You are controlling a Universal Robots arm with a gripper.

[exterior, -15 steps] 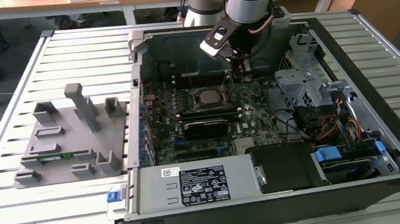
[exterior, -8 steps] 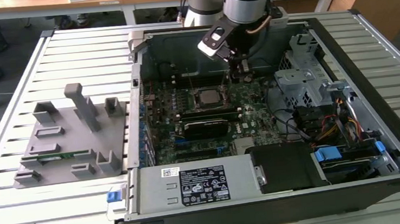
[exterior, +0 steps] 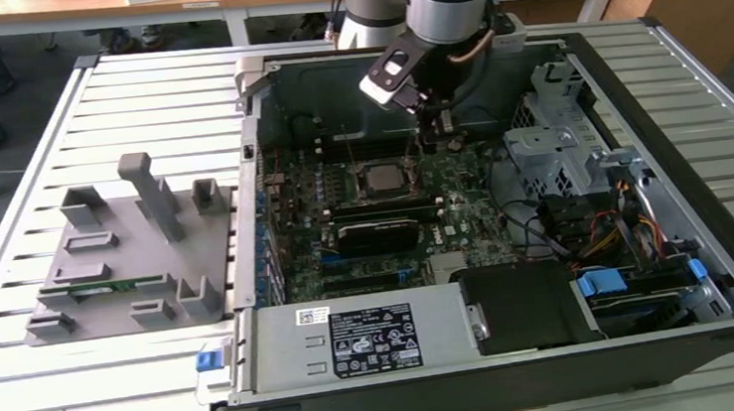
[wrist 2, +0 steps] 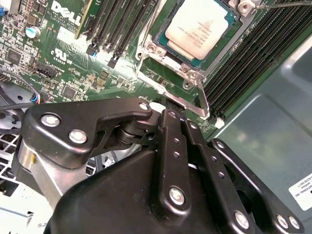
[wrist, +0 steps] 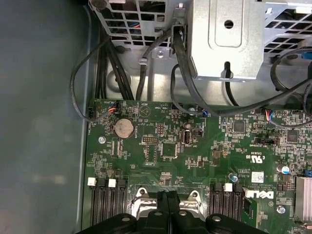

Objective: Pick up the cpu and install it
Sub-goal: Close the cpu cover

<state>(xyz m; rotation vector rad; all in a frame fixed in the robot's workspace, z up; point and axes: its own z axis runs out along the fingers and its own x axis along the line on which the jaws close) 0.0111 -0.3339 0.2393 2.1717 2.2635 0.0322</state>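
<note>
The cpu (wrist 2: 200, 24), a silver-topped square chip, lies flat in its socket frame (wrist 2: 170, 73) on the green motherboard (wrist: 161, 151). In the exterior view the cpu (exterior: 378, 177) sits at the middle of the open computer case. My gripper (exterior: 432, 145) hangs low over the board, just beside the socket on the exterior view's right. Its black fingers (wrist 2: 174, 141) are pressed together with nothing between them. The gripper (wrist 2: 170, 105) tips end at the frame's corner, and the gripper (wrist: 168, 197) points at the socket's edge.
A grey holder fixture (exterior: 119, 257) with a green memory stick (exterior: 95, 287) stands on the slatted table at the exterior view's left. A metal drive cage (exterior: 556, 149) and cables (wrist: 180, 73) crowd the right side. Black memory slots (wrist 2: 239, 63) flank the socket. The power supply (exterior: 352, 341) fills the front.
</note>
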